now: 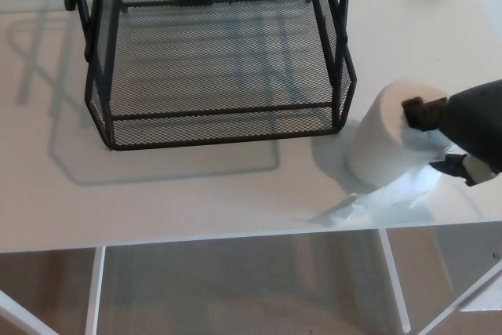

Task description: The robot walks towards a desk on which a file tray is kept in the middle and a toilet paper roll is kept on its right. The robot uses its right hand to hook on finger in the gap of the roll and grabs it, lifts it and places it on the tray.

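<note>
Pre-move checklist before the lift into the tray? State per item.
1. Finger hooked in the core: right hand has one finger in the end of the toilet paper roll. Ok.
2. Grip secure for a lift: cannot tell; the far side of the roll is hidden.
3. Roll attitude: upright on its end. Ok for a plain vertical lift.
4. Loose tail: a sheet trails on the desk below the roll. Not ok, it may drag.
5. File tray free: nothing lies in it. Ok.
6. Clearance: the roll sits close to the tray's right front corner. Check it before moving sideways.
</note>
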Available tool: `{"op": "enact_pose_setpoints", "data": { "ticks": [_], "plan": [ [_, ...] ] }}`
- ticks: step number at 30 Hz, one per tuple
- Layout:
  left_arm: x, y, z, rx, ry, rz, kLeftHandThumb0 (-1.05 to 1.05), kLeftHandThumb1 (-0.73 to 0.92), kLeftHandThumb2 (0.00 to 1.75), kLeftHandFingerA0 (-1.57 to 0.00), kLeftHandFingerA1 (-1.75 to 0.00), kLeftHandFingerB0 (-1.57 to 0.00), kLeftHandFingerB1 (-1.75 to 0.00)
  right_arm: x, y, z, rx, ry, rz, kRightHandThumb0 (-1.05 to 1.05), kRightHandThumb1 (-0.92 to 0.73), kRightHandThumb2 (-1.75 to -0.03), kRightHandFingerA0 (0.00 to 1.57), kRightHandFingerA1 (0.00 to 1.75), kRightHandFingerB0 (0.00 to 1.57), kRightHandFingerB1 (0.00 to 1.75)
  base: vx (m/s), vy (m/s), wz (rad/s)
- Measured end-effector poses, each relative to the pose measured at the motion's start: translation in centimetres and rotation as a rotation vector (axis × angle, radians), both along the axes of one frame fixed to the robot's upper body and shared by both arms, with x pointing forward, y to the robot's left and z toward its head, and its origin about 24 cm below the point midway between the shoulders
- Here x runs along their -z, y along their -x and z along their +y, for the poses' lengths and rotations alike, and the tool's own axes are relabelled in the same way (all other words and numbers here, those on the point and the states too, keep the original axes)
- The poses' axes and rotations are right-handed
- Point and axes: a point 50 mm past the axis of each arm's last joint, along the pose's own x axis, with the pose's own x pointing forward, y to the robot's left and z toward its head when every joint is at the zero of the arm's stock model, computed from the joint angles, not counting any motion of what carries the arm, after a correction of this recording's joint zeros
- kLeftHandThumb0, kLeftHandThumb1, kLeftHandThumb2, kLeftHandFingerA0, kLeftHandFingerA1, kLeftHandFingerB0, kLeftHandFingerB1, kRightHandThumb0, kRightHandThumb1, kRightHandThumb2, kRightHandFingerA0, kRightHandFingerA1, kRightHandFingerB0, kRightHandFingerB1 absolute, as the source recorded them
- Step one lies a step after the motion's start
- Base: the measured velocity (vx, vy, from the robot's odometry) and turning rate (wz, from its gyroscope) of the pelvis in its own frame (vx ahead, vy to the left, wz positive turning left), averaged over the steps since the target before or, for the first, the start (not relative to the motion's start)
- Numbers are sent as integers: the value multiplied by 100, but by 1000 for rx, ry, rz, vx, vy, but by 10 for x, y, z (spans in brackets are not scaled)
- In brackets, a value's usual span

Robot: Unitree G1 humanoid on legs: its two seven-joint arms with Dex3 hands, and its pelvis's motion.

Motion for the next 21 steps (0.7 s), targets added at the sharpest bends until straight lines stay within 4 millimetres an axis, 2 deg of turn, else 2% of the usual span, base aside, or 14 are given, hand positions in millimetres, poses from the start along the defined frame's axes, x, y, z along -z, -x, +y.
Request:
{"op": "enact_pose_setpoints", "data": {
  "ticks": [5, 6, 7, 9, 10, 11, 12, 13, 14, 17, 18, 19, 20, 21],
  "plan": [
    [0, -2, -1, 5, 0, 4, -101, 77, 85, -77, -122, -42, -107, -25, 0, -15, 12, -17, -125, -24, -65, -72, 98, 136, 94, 74, 0, 0, 0],
    [0, -1, -1, 4, -1, 7, -103, 77, 84, -70, -124, -34, -114, -35, -1, -17, 9, -24, -168, -24, -64, -77, 98, 131, 95, 75, 0, 0, 0],
    [1, -1, -1, 4, 0, 12, -105, 78, 83, -73, -121, -37, -109, -47, -3, -17, 2, -34, -216, -25, -65, -77, 96, 140, 93, 79, 0, 0, 0],
    [2, 0, -1, 9, 0, 20, -104, 78, 83, -74, -122, -37, -110, -73, -6, -12, -21, -55, -309, -25, -64, -81, 98, 136, 93, 80, 0, 0, 0],
    [2, 0, -1, 11, 0, 23, -103, 78, 84, -73, -124, -35, -114, -85, -7, -8, -35, -68, -355, -25, -62, -80, 98, 143, 93, 80, 0, 0, 0],
    [2, 0, -2, 12, -1, 25, -83, 54, 128, -111, -126, -13, -76, -93, -8, -5, -47, -78, -385, -26, -62, -75, 96, 149, 92, 78, 0, 0, 0],
    [2, 0, -2, 12, -2, 26, -82, 55, 128, -114, -129, -16, -78, -106, -9, 1, -67, -95, -430, -28, -61, -72, 95, 155, 92, 76, 0, 0, 0],
    [2, 0, -2, 11, -3, 26, -101, 77, 86, -71, -128, -36, -117, -113, -9, 5, -82, -110, -456, -26, -60, -74, 95, 157, 92, 82, 0, 0, 0],
    [2, 0, -1, 10, -3, 26, -101, 78, 86, -71, -127, -35, -116, -122, -10, 12, -105, -131, -486, -27, -61, -74, 101, 140, 93, 75, 0, 0, 0],
    [2, 0, -1, 10, -3, 26, -101, 78, 87, -73, -125, -36, -115, -145, -9, 32, -179, -179, -553, -25, -59, -74, 101, 141, 94, 74, 0, 0, 0],
    [2, -1, -2, 11, -4, 24, -102, 78, 86, -74, -124, -35, -115, -151, -9, 37, -200, -187, -570, -26, -59, -71, 103, 122, 91, 73, 0, 0, 0],
    [2, 0, -2, 12, -4, 26, -101, 78, 85, -73, -123, -34, -113, -157, -10, 41, -218, -190, -581, -23, -59, -75, 105, 117, 92, 76, 0, 0, 0],
    [2, 0, -1, 12, -4, 29, -101, 78, 85, -73, -123, -34, -113, -162, -11, 45, -232, -189, -588, -23, -59, -75, 105, 117, 92, 76, 0, 0, 0],
    [2, 0, -2, 13, -4, 30, -99, 78, 85, -73, -124, -35, -113, -167, -11, 48, -244, -190, -595, -23, -61, -75, 97, 137, 89, 81, 0, 0, 0]
  ]
}}
